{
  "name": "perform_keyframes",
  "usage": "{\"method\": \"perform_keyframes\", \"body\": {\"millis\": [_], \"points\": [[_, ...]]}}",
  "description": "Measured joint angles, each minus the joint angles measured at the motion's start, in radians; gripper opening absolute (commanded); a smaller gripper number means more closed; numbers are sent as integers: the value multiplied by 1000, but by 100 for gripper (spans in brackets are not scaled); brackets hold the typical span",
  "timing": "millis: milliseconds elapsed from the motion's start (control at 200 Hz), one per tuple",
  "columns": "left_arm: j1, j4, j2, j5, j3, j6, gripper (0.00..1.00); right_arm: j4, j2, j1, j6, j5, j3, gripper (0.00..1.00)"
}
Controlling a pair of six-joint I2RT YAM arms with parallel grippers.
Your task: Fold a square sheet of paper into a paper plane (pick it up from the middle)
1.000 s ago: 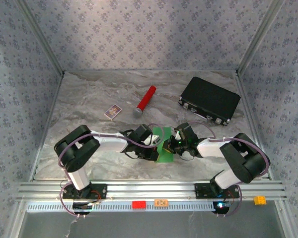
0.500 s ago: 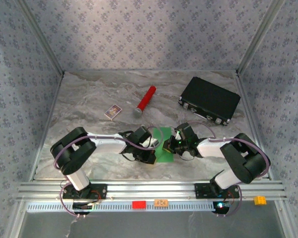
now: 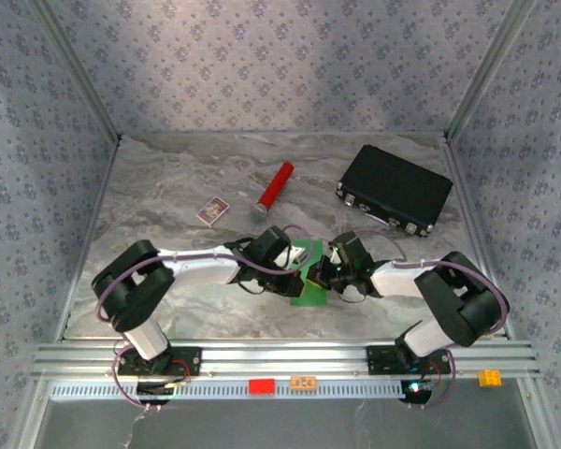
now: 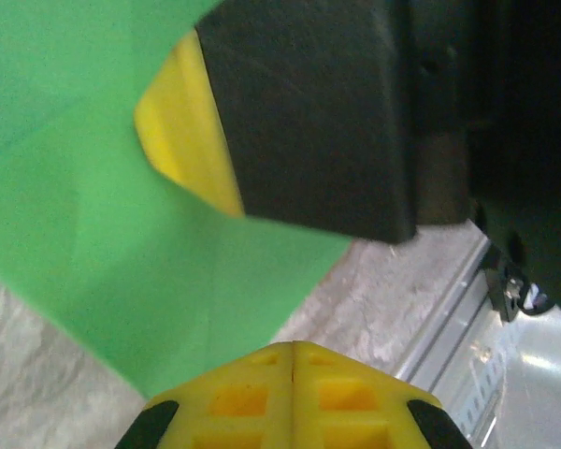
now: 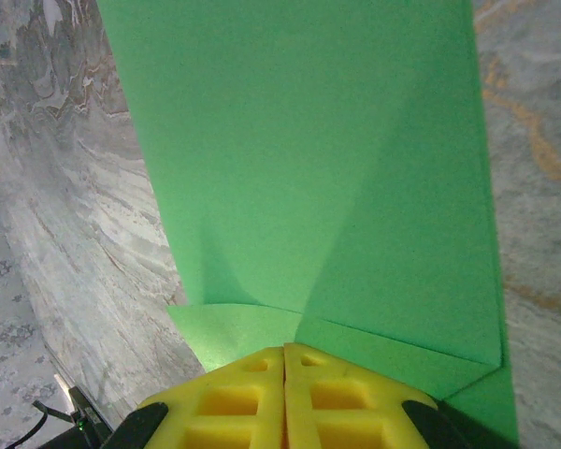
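Desk (image 3: 168, 178): is spreading bare marble on every side of the two end effectors, which are meeting just ahead of the arm bases.
Black case (image 3: 395, 190): is lying beyond the right end effector and off to its right, well apart, so it is not crowding the fold.
Square sheet of paper (image 3: 310, 281): is lying on the desk beneath the two end effectors, already creased; it is resting there while its folds are being worked.
Right end effector (image 5: 283, 351): is pinching the sheet, yellow pads pressed together with green paper (image 5: 309, 168) fanning out from the seam; it is acting as the anchor.
Left end effector (image 4: 293, 348): is facing the right one with pads pressed together; the sheet's lower corner (image 4: 93, 234) is reaching its left tip, but whether any paper is caught in the seam I cannot tell.
Red cylinder (image 3: 274, 190): is lying beyond the left end effector, well apart.
Small card (image 3: 212, 210): is lying beyond the left end effector and off to its left, also apart.
Edges: the free paper edges are running away from both grips, lying on the desk.
Room: open desk is lying beyond and beside both end effectors; toward the bases it is narrowing to the metal rail.
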Motion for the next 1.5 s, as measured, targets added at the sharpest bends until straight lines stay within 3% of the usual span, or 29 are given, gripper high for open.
{"method": "perform_keyframes", "body": {"millis": [245,520,954,1504], "points": [[10,-5,103,-15,30,-1,0,0,0,0,0,0,0,10],[24,101,99,38,-39,-35,0,-10,-10,-2,-2,0,0,11],[24,104,99,49,-42,-39,0,-30,-42,57,-11,8,-13,10],[25,104,99,49,-42,-39,0,2,-31,-154,-46,-51,-40,10]]}}
